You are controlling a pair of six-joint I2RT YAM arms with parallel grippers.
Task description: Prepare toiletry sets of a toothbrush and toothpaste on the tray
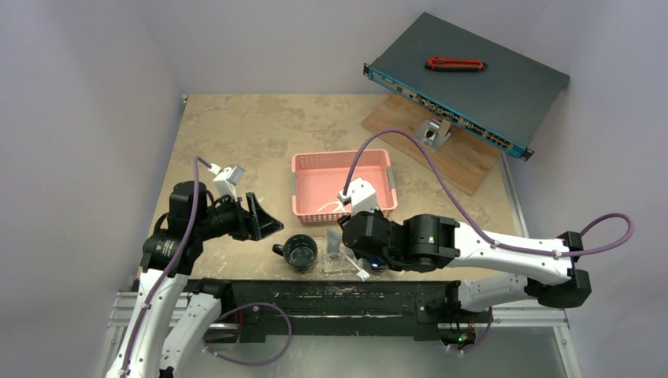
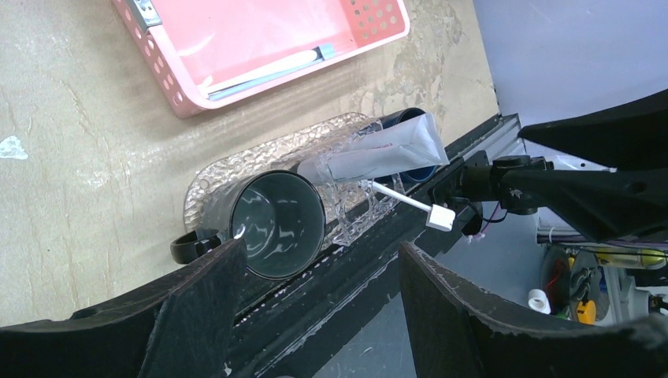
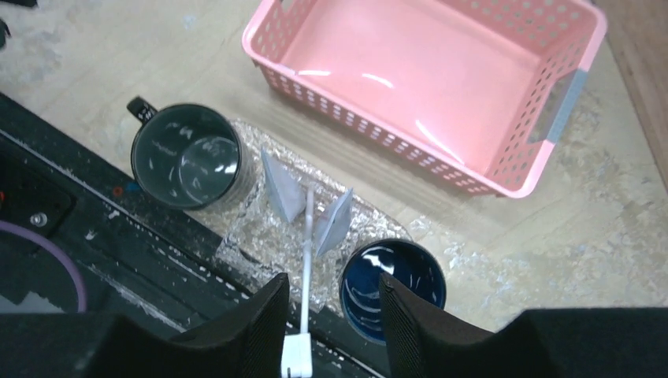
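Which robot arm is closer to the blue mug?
Right. The right tool hangs just above the blue mug at the right end of the tray. The left tool is off to the left, beyond the grey mug.

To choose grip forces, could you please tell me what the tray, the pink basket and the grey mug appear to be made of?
The tray: clear plastic, pebbled and glossy. The pink basket: moulded plastic, perforated walls, soft sheen. The grey mug: probably glazed ceramic, given sharp glints inside.
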